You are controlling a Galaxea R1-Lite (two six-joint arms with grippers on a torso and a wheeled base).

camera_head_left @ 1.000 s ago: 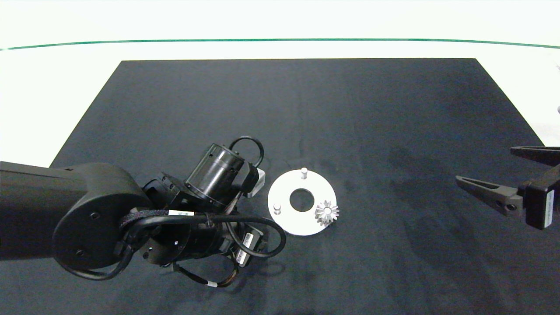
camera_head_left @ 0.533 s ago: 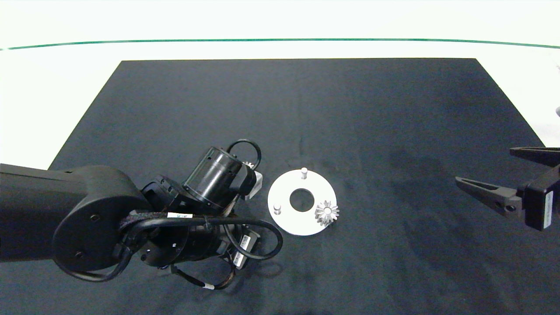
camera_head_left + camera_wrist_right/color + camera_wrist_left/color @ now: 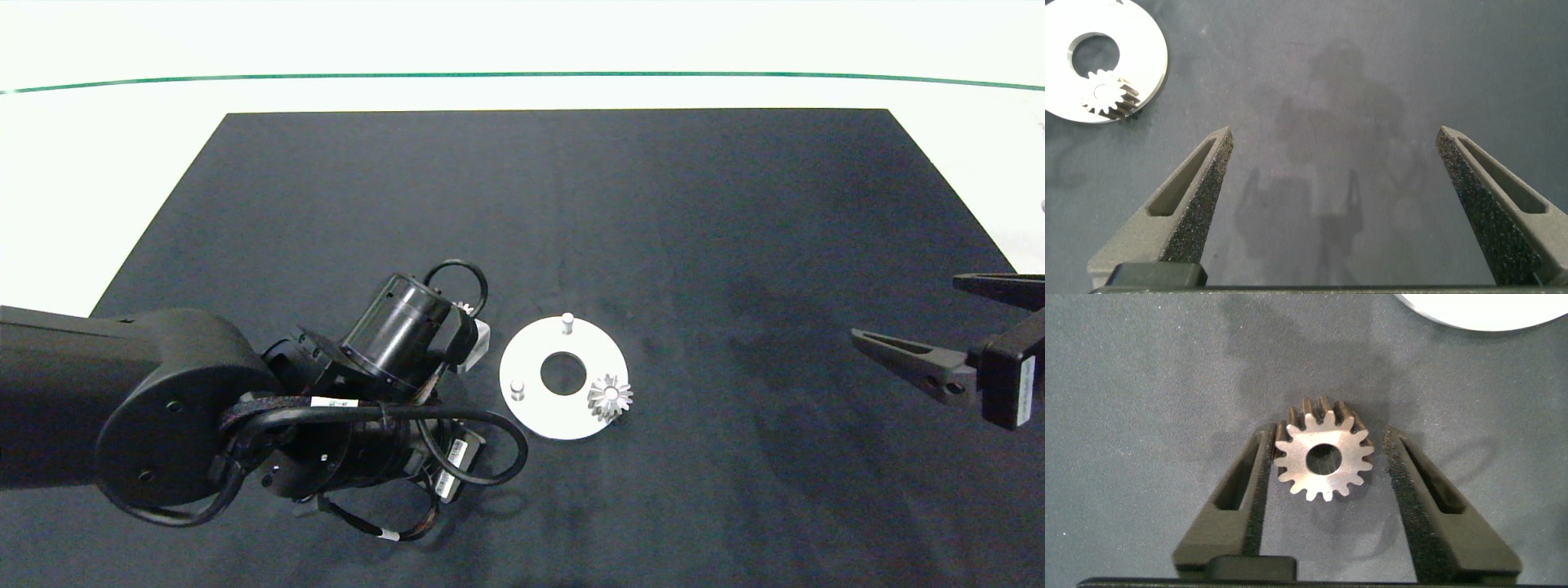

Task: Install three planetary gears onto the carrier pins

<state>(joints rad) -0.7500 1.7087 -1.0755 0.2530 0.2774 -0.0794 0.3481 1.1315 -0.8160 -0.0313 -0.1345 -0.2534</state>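
Head view shows our left arm low over the dark counter (image 3: 735,204), just left of the white disc (image 3: 539,416); its left pincer (image 3: 1328,461) stands apart around a loose planetary gear (image 3: 1324,460) lying flat, one finger touching its teeth. On the disc, one gear (image 3: 610,398) sits at the right, two carrier pins (image 3: 567,322) stand bare. Our right pincer (image 3: 1339,171) hangs wide apart, well right.

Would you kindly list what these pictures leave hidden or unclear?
- Head view: the left pincer is hidden under its own arm; so is the gear it straddles.
- Third gear: only an edge peeks out in the head view.
- Left wrist view: the disc is cut off by the edge.
- Right wrist view: the pins on the disc are too small to tell.
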